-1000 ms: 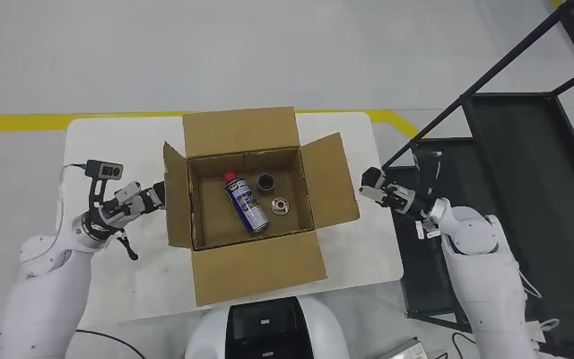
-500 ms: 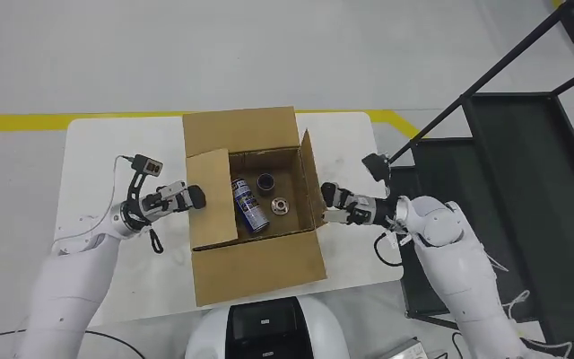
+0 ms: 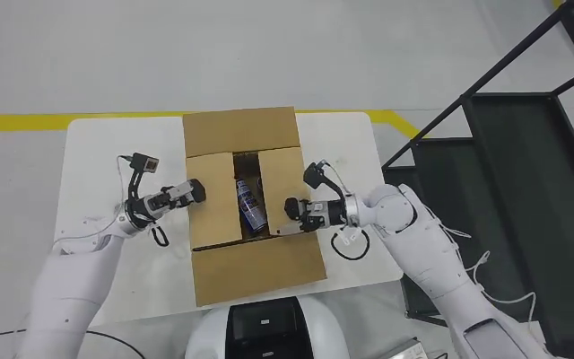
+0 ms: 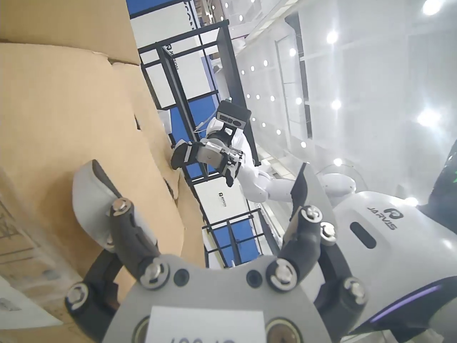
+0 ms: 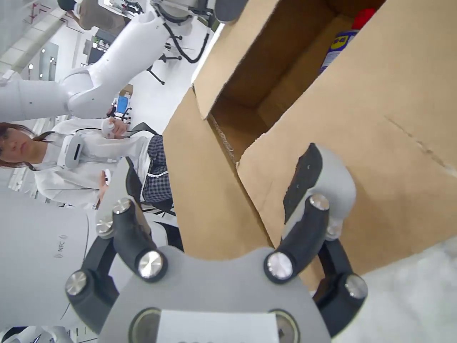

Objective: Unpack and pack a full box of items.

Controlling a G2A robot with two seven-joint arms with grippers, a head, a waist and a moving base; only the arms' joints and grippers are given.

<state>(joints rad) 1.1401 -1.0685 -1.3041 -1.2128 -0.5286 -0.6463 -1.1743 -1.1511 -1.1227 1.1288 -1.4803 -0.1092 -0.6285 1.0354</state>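
The box (image 3: 256,244) sits mid-frame on the table (image 3: 99,144), and packing looks nearly done. The left gripper (image 3: 193,191), fingers apart, rests on the folded left flap (image 3: 215,197). A spray can (image 3: 250,205) shows through the gap. The right flap (image 3: 281,184) lies under the right gripper (image 3: 300,208), also spread. The far flap (image 3: 240,130) and near flap (image 3: 260,274) are not yet closed.

Glossy white arms (image 3: 61,280), black looping cables (image 3: 348,248)

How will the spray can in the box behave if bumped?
The spray can lies on its side on the cardboard box floor, so it would probably roll. Its body looks like rigid metal, so likely stiff and somewhat slippery.
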